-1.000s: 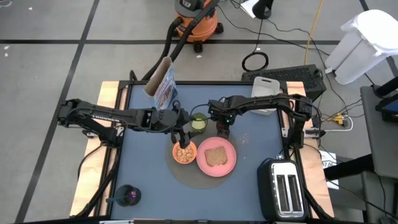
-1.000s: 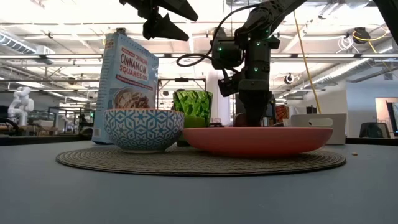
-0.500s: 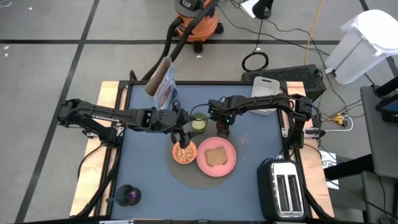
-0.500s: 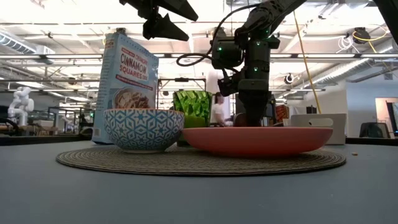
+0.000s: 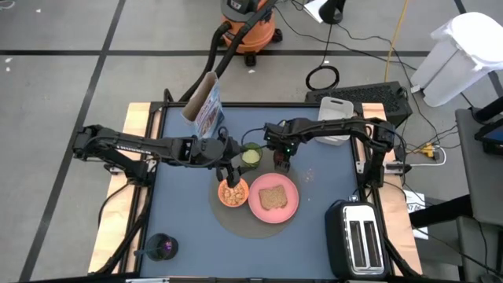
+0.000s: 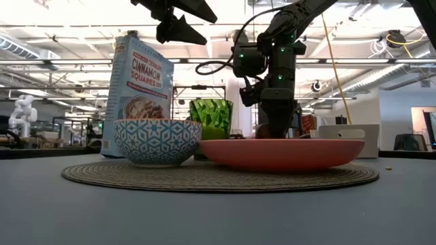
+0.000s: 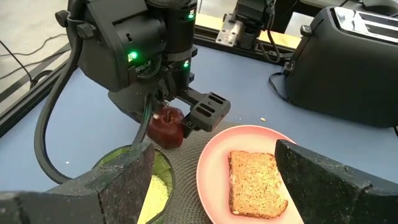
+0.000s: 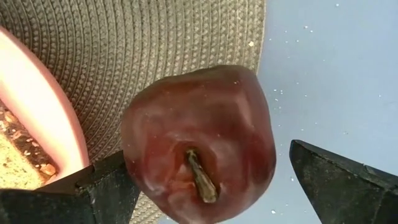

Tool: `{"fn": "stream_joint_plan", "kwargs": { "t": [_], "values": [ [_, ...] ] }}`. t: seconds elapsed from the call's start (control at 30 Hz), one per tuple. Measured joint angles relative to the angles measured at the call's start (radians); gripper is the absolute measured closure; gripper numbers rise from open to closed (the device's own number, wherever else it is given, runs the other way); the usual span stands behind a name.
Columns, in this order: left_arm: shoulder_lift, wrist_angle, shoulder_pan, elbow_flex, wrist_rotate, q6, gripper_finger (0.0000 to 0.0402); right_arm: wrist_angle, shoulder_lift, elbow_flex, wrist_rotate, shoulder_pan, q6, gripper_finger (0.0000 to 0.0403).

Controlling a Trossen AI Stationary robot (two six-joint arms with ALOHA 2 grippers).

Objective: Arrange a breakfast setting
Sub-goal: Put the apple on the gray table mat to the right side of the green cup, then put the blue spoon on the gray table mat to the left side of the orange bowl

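Observation:
A dark-red fruit [image 8: 199,143] stands stem up on the edge of the round woven mat [image 8: 155,50], beside the pink plate [image 5: 292,209] that holds the toast slice [image 5: 273,197]. My right gripper [image 5: 280,163] points down over the fruit, open, with one finger on each side of it. My left gripper [image 5: 229,171] hangs open and empty above the orange bowl [image 5: 233,192], which holds cereal. The green cup [image 5: 251,156] stands between the two grippers. The blue cereal box [image 5: 206,106] stands upright at the far left. My right gripper comes down from above with a finger [image 8: 93,186] close against one side of the fruit. I cannot tell whether it touches. The other finger [image 8: 336,186] stands apart from the fruit with a gap. The fruit rests on the mat's edge.
A black toaster [image 5: 360,238] stands at the near right corner and a white container [image 5: 335,110] at the far right. A dark cup with something purple in it [image 5: 163,248] sits off the near left corner. Bare blue table lies to the near left and right of the mat.

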Motion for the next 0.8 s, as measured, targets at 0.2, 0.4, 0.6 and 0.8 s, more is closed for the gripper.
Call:
{"fn": "stream_joint_plan", "kwargs": {
  "t": [0.2,0.4,0.6,0.8],
  "values": [
    [0.000,0.000,0.000,0.000,0.000,0.000,0.0064,-0.011,-0.011,0.001,-0.001,0.000,0.000,0.0023],
    [0.000,0.000,0.000,0.000,0.000,0.000,0.0064,-0.022,-0.062,0.001,-0.001,0.000,0.000,0.0023],
    [0.000,0.000,0.000,0.000,0.000,0.001,0.0064,-0.022,-0.154,0.001,0.000,0.000,0.000,0.0023],
    [0.000,0.000,-0.004,0.000,0.009,-0.009,0.0064,-0.023,-0.264,0.001,0.000,0.000,0.031,0.0023]
  ]
}}
